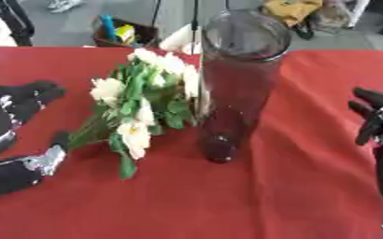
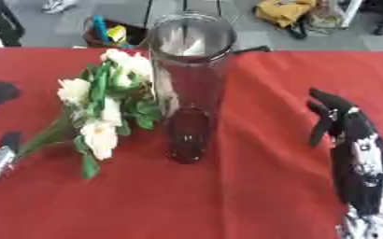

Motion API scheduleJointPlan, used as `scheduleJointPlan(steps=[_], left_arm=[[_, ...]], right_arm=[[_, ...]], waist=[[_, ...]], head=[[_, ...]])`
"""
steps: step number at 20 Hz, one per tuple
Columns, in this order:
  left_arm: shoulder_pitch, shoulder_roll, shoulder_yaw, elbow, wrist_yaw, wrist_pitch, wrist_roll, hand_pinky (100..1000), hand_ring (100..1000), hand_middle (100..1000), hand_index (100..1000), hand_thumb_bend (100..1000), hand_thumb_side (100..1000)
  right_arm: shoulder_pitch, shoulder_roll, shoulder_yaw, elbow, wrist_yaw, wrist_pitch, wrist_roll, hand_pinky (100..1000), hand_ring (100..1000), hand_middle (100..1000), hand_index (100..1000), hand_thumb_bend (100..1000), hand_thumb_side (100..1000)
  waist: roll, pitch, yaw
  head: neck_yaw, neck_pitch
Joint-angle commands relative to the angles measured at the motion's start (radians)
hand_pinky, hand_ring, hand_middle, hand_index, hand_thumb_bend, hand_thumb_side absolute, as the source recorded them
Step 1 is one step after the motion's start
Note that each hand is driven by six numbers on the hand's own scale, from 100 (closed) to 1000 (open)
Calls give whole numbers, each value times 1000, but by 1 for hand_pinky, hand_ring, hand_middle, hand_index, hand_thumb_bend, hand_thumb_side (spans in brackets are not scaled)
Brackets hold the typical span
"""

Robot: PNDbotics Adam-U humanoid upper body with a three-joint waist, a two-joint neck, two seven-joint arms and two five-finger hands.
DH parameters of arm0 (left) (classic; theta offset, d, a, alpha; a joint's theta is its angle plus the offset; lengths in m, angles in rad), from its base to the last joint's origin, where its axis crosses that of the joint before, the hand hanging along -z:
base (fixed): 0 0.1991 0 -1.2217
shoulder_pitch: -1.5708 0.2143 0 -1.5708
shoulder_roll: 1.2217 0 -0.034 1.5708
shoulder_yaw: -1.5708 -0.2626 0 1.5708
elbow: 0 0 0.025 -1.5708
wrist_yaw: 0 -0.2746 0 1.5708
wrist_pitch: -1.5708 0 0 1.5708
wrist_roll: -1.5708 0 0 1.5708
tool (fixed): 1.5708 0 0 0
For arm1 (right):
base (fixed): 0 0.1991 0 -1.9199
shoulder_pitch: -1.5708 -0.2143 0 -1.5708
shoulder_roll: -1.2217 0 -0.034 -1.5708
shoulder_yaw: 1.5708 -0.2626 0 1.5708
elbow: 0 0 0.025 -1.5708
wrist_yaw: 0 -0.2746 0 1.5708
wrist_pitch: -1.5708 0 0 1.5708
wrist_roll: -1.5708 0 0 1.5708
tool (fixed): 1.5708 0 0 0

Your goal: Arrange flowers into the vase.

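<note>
Tall clear glass vase (image 1: 236, 84) upright at bench (image 1: 268, 200) centre, red cloth over bench; bunch of white flowers (image 1: 142, 102) w/ green leaves lies on cloth just left of vase, blooms against its side, stems toward left hand (image 1: 19, 135); left hand fingers spread open around stem end, thumb near stems; right hand (image 2: 346, 135) hovers at right, fingers relaxed, holding nothing, well apart from vase.

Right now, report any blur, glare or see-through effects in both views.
Left eye view: soft all over; the white-petalled flower bunch has smeared edges, and the tall clear glass vase shows the red tablecloth through it. Right eye view: equally soft; pale glare inside the vase rim; the black right hand has blurred outlines.
</note>
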Motion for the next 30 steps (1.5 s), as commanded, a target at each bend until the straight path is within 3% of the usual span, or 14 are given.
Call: scheduleJointPlan(steps=[1,8,14,23,30], left_arm=[[-7,13,-1,-18,11,6,-9,851,834,908,1000,100,998],[-7,13,-3,-18,14,11,-16,853,835,911,1000,100,1000],[6,22,-11,-18,60,65,-74,828,796,939,1000,132,1000],[-10,51,-40,-18,153,194,-184,845,812,952,1000,261,1000],[-50,60,-73,-18,155,292,-249,849,826,969,1000,341,1000]], right_arm=[[-10,-6,0,-16,6,-2,5,887,910,297,810,100,1000],[-10,-5,1,-16,7,-3,9,888,910,297,811,100,1000],[-8,-11,2,-16,-1,4,12,889,910,296,809,100,1000],[6,-30,-4,-16,-36,17,12,885,905,300,805,100,1000],[18,-37,-4,-16,-49,11,17,884,904,299,803,100,1000]], waist=[[1,-19,-1],[1,-19,-1],[8,-29,2],[22,-68,8],[21,-82,8]], head=[[2,-8],[1,-2],[7,43],[35,123],[29,103]])
